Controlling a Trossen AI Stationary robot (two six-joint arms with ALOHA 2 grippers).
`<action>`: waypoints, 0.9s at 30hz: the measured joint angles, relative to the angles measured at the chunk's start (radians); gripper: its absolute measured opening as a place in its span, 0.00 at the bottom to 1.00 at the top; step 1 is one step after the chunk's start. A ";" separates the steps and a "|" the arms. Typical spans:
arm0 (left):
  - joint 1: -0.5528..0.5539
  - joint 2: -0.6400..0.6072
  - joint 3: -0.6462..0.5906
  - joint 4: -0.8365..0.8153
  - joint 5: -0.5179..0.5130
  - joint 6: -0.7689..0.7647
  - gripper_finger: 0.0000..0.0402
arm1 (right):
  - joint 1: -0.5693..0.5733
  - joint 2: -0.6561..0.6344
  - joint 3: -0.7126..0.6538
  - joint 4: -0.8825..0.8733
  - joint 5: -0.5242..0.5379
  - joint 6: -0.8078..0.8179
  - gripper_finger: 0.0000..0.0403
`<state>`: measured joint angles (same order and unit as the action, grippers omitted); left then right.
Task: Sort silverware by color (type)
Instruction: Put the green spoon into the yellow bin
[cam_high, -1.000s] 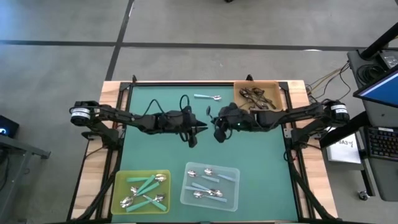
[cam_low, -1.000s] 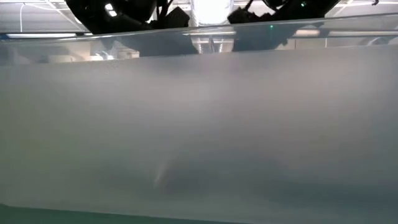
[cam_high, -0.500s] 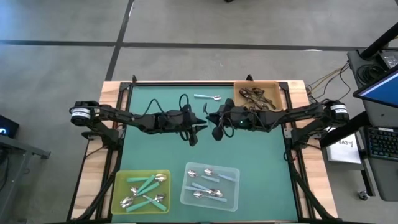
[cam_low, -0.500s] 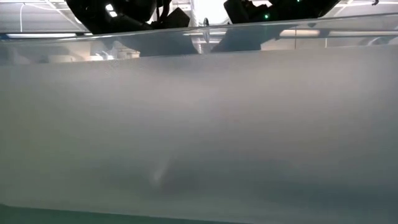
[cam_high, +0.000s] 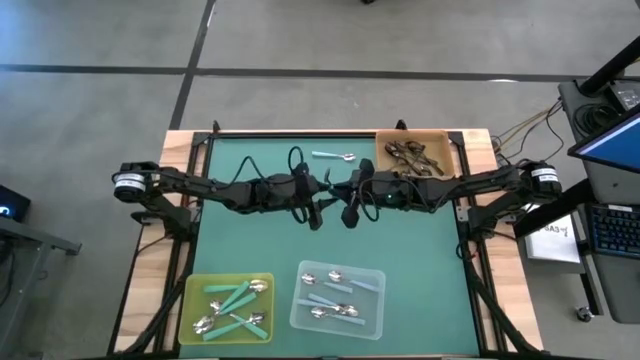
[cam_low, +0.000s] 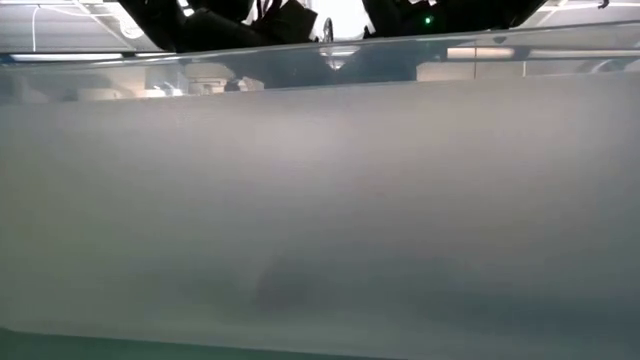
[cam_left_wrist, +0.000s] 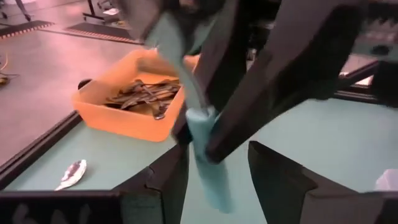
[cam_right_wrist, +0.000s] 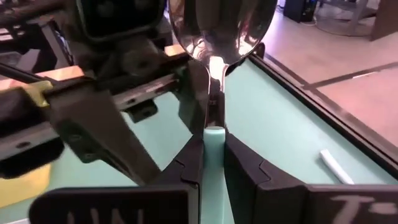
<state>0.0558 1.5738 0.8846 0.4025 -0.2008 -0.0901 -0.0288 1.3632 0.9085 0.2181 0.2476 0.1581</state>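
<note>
Grippers meet at frame centre in the high view. Right gripper (cam_right_wrist: 212, 163) has its jaws closed on the light blue handle of a spoon (cam_right_wrist: 219, 37), bowl pointing up. Left gripper (cam_left_wrist: 217, 177) has its jaws apart, straddling the handle's free end without pinching it.

Orange tray (cam_high: 437, 143), upper right, holds dark-handled spoons. One loose blue spoon (cam_high: 333, 156) lies just left of it. Yellow tray (cam_high: 190, 300), lower left, holds teal spoons; clear tray (cam_high: 375, 300), lower centre, holds blue ones.

Writing: white marks on the right gripper's lower edge, not legible.
</note>
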 joint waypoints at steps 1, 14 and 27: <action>0.000 0.000 0.004 -0.001 0.002 0.000 0.37 | 0.002 0.000 0.000 -0.001 0.004 0.000 0.07; 0.008 -0.002 0.023 -0.095 0.003 -0.015 0.12 | 0.018 0.000 0.003 0.049 0.014 -0.081 0.07; 0.036 -0.001 0.119 -0.343 -0.006 0.039 0.12 | 0.019 -0.044 0.007 -0.061 -0.001 0.001 0.46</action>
<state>0.0914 1.5730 1.0032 0.0591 -0.2071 -0.0509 -0.0102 1.3196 0.9157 0.1574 0.2465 0.1592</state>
